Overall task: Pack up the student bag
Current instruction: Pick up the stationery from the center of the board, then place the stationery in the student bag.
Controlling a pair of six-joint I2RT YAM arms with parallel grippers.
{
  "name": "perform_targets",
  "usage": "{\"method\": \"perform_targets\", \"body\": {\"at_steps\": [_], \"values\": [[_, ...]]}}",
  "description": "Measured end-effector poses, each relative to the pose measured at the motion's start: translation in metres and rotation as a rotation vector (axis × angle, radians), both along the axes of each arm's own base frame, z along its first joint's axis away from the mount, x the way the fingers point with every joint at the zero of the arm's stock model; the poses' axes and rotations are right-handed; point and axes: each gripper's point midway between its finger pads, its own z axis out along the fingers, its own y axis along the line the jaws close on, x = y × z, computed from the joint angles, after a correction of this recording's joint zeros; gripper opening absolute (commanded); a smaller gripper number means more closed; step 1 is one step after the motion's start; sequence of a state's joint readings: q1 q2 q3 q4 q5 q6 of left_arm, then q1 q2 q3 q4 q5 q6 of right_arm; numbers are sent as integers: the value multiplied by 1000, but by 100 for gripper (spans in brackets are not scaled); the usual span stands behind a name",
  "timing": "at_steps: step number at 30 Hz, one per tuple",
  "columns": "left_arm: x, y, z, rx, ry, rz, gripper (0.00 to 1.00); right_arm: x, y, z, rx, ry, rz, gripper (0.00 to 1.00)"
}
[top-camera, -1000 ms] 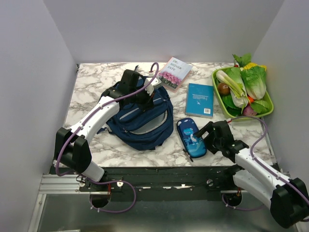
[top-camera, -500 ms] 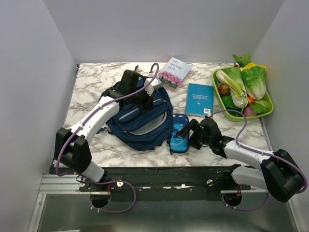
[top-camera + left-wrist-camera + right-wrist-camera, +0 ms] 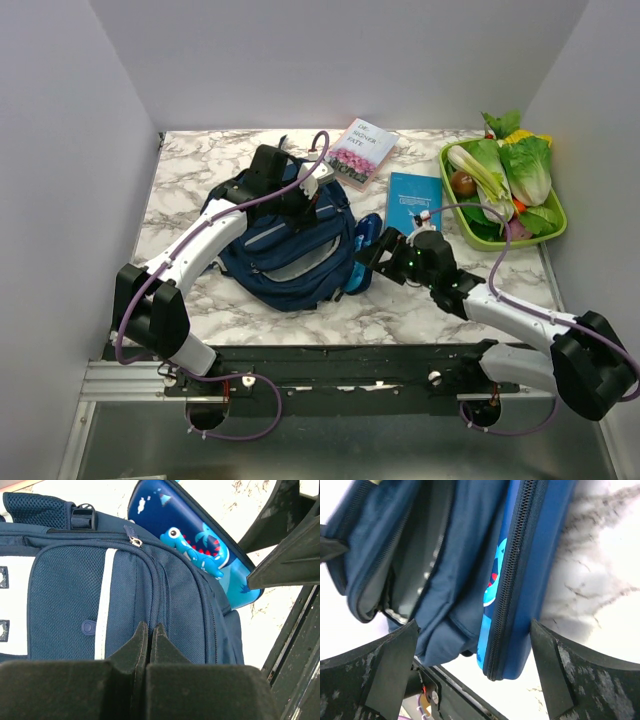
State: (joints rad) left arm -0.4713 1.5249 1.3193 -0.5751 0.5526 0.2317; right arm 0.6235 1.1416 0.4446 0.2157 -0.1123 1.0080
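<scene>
The left gripper [image 3: 149,630], jaws pressed shut, sits on the student bag [image 3: 290,250]. The right gripper [image 3: 473,625], jaws spread wide, flanks the dinosaur pencil case [image 3: 520,580], on edge at the bag's 3 o'clock. The bag lies left of centre on the tabletop [image 3: 200,170].

The flowered book [image 3: 361,152], lying beyond the left gripper [image 3: 310,203] and off to the right of its fingers, carries a few lines of dark capitals at the top of its cover, too small to read surely. The teal book [image 3: 412,205], just past the right gripper [image 3: 368,250], shows only faint print that cannot be read.
</scene>
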Motion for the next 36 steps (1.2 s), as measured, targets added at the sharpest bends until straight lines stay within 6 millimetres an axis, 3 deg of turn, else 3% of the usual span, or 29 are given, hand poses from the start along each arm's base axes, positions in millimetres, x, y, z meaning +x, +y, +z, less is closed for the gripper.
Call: {"method": "perform_targets", "body": {"at_steps": [3,5,12,15,18,19,22,28,32,36], "values": [[0,1,-1,4,0,-1,0,10,5,15,1,-57,9,99],[0,2,-1,5,1,0,0,15,8,14,-9,-68,12,97],[0,3,-2,8,0,-2,0,15,2,-41,-129,33,9,93],[0,3,-2,9,-2,-4,0,14,-5,-54,-183,58,-3,83],[0,3,-2,10,-2,-5,0,16,-8,-55,-203,47,-13,66],[0,3,-2,10,-2,-5,0,17,-9,-54,-207,42,-19,57],[0,3,-2,9,-2,-4,0,21,-12,-47,-218,21,-31,43],[0,3,-2,10,-2,-4,0,22,-27,-14,-247,-42,-84,27],[0,3,-2,9,-1,-2,0,17,-34,14,-225,-89,-97,27],[1,4,-2,9,-1,-2,0,6,-32,27,-189,-98,-61,27]]}}
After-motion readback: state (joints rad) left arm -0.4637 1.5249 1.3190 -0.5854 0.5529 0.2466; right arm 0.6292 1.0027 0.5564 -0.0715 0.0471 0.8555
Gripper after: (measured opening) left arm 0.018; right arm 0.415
